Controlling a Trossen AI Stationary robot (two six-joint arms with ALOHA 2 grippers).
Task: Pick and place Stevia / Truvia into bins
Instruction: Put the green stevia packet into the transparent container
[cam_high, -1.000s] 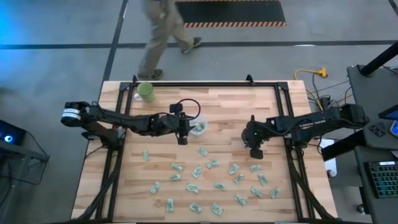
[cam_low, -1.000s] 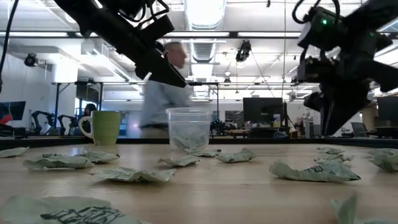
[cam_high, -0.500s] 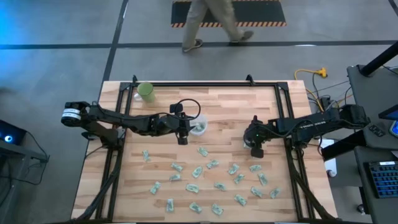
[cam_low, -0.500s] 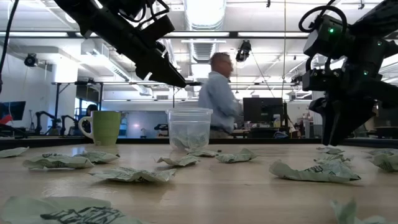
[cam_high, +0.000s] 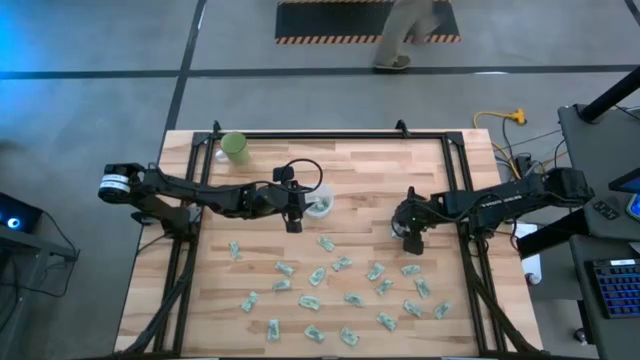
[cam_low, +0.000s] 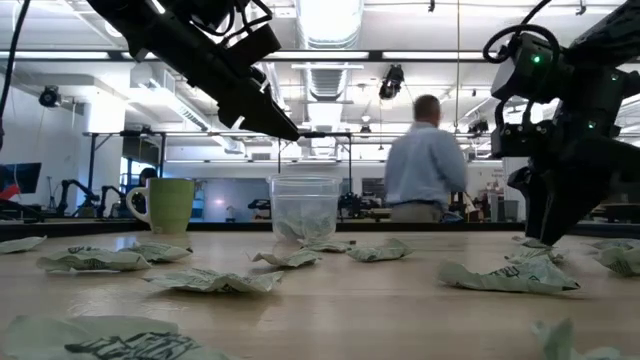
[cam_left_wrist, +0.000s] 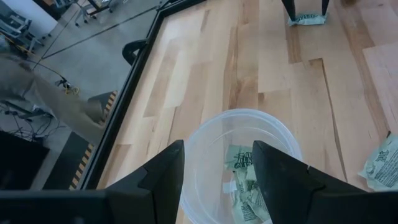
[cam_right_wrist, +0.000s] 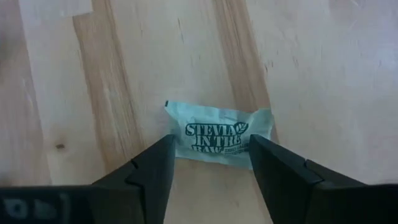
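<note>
Grey floor (cam_high: 90, 100), striped mat (cam_high: 368, 22)

1. The wooden plank desk (cam_high: 370, 170) is pale honey-toned, with darker grain streaks and a black metal frame around it.
2. The small flat paper Stevia packet (cam_right_wrist: 219, 137) is pale mint green with dark green block lettering.
3. The round translucent plastic cup (cam_left_wrist: 242, 163) is whitish and see-through; the packets inside it are green and white.
4. The opaque ceramic mug (cam_low: 167, 205), beside the clear cup, is light green.
5. The right hand (cam_right_wrist: 209, 163) has matte black fingers.
6. The floor mat (cam_high: 370, 20) beyond the desk is black, edged with orange-and-black diagonal stripes.
</note>
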